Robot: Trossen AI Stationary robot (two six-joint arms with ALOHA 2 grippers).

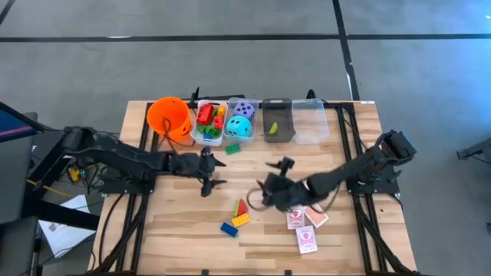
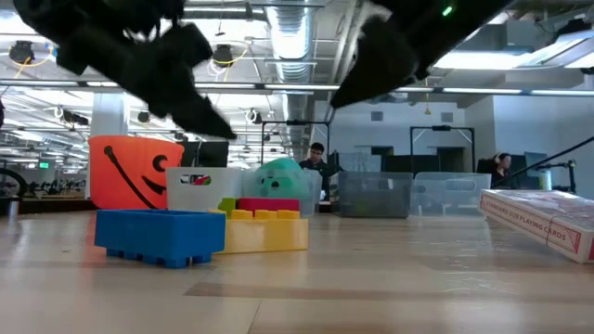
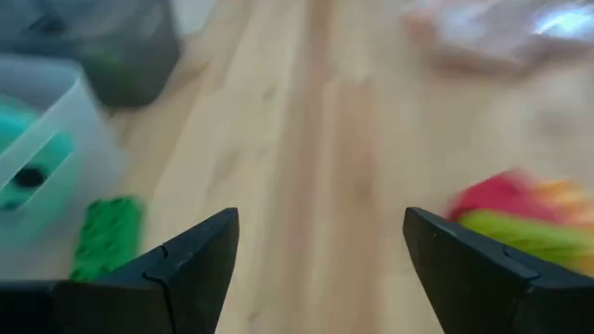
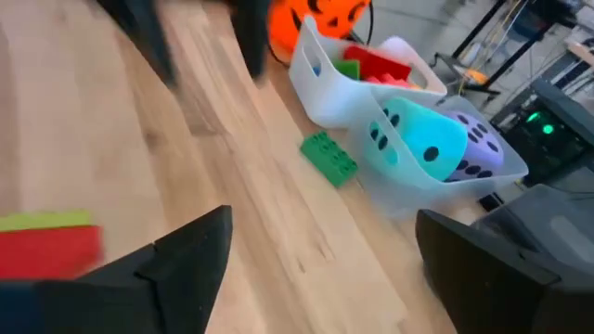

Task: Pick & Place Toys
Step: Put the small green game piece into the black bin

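Both grippers hang over mid-table, fingers spread wide, holding nothing; left gripper [image 1: 215,173] sits left of centre, right gripper [image 1: 270,184] just right of centre, the two facing each other across a bare strip of table [image 1: 153,222].

Nearest the front edge: blue brick [image 1: 229,228], then yellow brick [image 1: 241,220] touching a red brick [image 1: 242,207] with a thin green piece [image 1: 236,207] on its side; these loose bricks lie between the two grippers but toward the front of the table; right gripper looks slightly nearer them, so I judge it the likelier arm for that pick; yellow brick's long axis runs diagonally. Playing cards [image 1: 306,227] lie scattered under and beside the right arm, also toward the front.

Farther back: a lone green brick [image 1: 232,148] on the wood just in front of the bins, closer to the left gripper. Behind it the row: orange bucket [image 1: 169,116], white bin [image 1: 208,123] with red, green and yellow bricks, clear bin [image 1: 241,119] holding teal die [image 1: 238,128] and purple die [image 1: 245,109], a dark bin [image 1: 277,120], an end clear bin [image 1: 310,120].

View differences: low view shows blue brick [image 2: 160,236] and yellow brick [image 2: 266,232] side on, red behind, plus a card box [image 2: 543,221] edge; grippers there are only dark shapes overhead. Left wrist view shows its own open fingers [image 3: 190,264] and the red-green pile [image 3: 520,221] ahead to one side. Right wrist view shows the lone green brick [image 4: 328,157] lying flat, just beside the clear bin [image 4: 408,190].
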